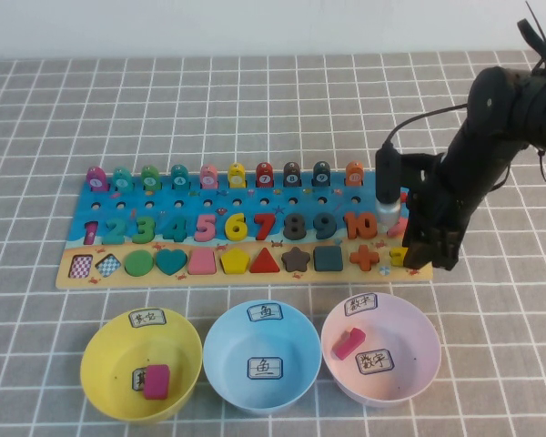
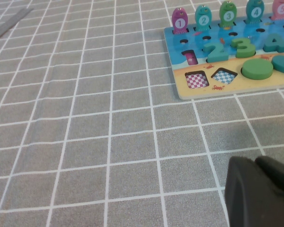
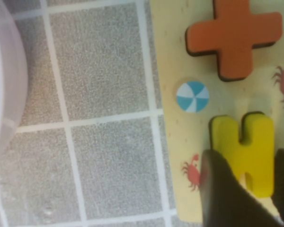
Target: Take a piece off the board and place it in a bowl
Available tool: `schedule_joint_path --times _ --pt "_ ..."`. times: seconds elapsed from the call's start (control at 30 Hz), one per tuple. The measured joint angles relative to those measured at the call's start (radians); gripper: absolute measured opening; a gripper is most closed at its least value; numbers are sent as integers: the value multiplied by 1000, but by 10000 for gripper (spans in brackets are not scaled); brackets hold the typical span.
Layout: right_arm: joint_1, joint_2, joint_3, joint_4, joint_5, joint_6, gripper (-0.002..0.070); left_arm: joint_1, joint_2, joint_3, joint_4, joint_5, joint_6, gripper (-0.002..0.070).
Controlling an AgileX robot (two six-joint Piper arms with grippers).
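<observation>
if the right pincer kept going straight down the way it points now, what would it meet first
Most likely the yellow equals-sign piece: the right pincer points down at the board's right end with its fingers either side of that piece, apparently not yet closed on it. Just beneath lies the board itself.

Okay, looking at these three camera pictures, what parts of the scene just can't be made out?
- High view: the right gripper and its arm cover the board's right end, hiding most of the yellow equals piece.
- Right wrist view: the fingers flank the piece; its far end is cut off.
- Left wrist view: the left gripper is cropped at the corner.
- Bowl labels are too small to read.
</observation>
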Motion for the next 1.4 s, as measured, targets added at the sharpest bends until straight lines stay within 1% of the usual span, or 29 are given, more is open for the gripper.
schedule_joint_path --times 0.23,0.43,0.77,1.4 --pt "0 11 -141 -17 130 56 192 0 0 0 1 0 0 -3" --pt "0 11 -235 -15 162 108 193 0 0 0 1 0 0 -3" --pt "0 17 -242 -12 162 115 191 0 0 0 2 0 0 -3" --pt "0 110 -242 -12 160 115 191 0 0 0 2 0 0 -3"
